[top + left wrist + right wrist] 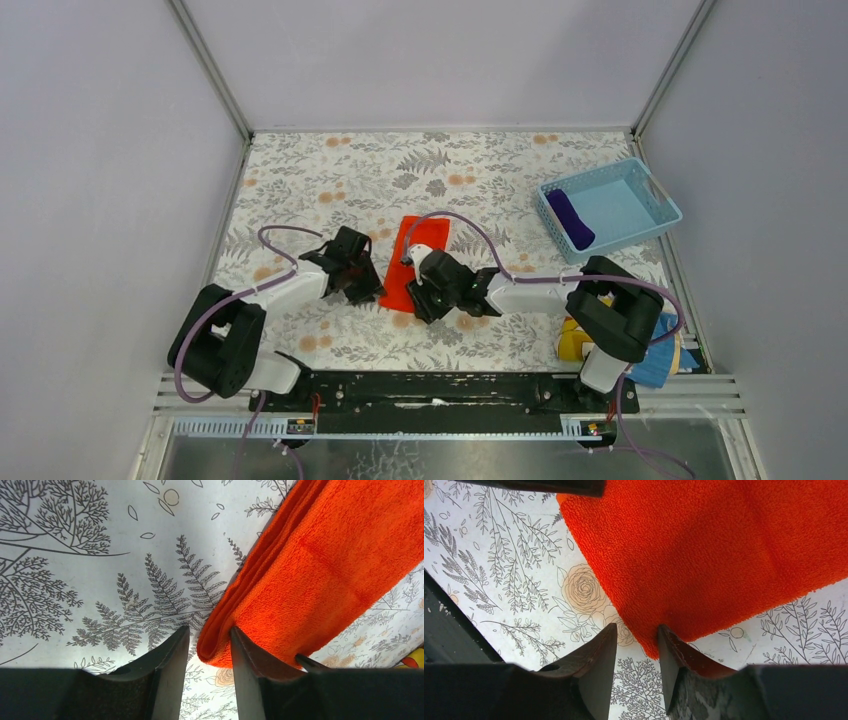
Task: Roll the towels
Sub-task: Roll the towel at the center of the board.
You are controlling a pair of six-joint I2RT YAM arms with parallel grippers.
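The orange-red towel (415, 255) lies flat as a narrow folded strip in the middle of the table. My left gripper (368, 286) is at its near left corner and my right gripper (424, 296) at its near right corner. In the left wrist view the jaws (209, 635) stand apart around the folded corner of the towel (325, 565). The right finger (247, 660) rests against the cloth and the left finger is clear of it. In the right wrist view the gripper (637, 630) is open astride the towel's (714, 545) corner tip. The purple towel (570, 220) lies rolled in the basket.
A light blue basket (640, 190) stands at the back right. A yellow-and-blue cloth (660, 352) lies by the right arm's base. The table has a floral patterned cover (330, 190) and grey walls on three sides.
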